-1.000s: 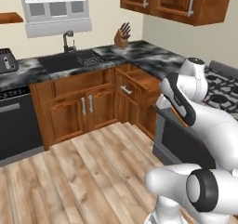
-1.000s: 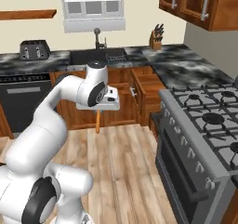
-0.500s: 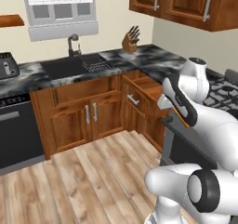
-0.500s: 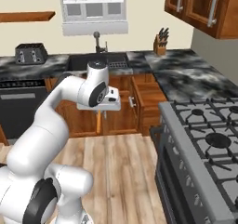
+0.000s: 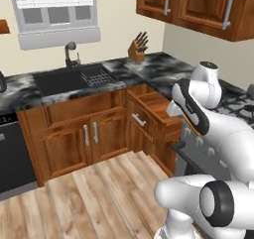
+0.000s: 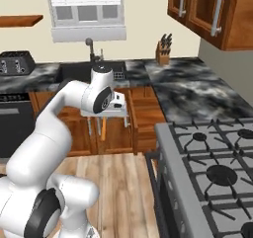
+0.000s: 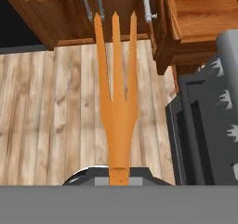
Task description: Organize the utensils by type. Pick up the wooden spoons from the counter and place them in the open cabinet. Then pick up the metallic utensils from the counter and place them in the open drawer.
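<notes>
over wood floor, three-tined orange-brown wooden fork (image 7: 116,102)

Wooden fork (image 7: 117,102): smooth orange-brown wood, soft shine. Table (image 5: 163,70): black-grey marble, white veins, glossy. Drawer (image 5: 154,111): reddish-brown wood, lighter wood inside, silver metal handle. Floor (image 7: 56,107): pale wood planks, matt. Stove (image 6: 217,168): grey metal top, black matt grates. Knife block (image 6: 162,53): tan wood. Sink (image 5: 67,79): dark, matt.
</notes>
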Tool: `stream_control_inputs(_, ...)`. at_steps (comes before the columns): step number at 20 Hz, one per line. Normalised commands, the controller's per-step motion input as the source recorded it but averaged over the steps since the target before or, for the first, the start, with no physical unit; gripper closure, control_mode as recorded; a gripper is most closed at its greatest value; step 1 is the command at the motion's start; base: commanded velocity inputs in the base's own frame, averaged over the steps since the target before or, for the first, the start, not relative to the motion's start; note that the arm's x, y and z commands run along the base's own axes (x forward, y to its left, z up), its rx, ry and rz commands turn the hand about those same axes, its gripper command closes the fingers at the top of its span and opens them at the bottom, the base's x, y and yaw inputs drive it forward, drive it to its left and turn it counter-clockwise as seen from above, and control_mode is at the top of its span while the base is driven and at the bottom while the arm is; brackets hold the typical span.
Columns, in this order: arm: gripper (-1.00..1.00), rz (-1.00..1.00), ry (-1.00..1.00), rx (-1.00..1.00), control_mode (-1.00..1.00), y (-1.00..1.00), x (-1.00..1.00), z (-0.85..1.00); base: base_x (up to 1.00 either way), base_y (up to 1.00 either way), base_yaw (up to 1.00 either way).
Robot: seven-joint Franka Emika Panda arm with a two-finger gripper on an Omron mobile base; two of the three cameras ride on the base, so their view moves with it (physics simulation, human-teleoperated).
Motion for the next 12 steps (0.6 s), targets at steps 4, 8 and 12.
stream_control_inputs(4, 1.0, 0.0, 0.0, 0.0, 1.0, 0.0, 0.0, 0.0, 0.66, -0.3, 0.0)
stream_control_inputs(8, 1.0, 0.0, 0.0, 0.0, 1.0, 0.0, 0.0, 0.0, 0.63, -0.27, 0.0)
stream_control_inputs(12, 1.0, 0.0, 0.0, 0.0, 1.0, 0.0, 0.0, 0.0, 0.61, -0.26, 0.0)
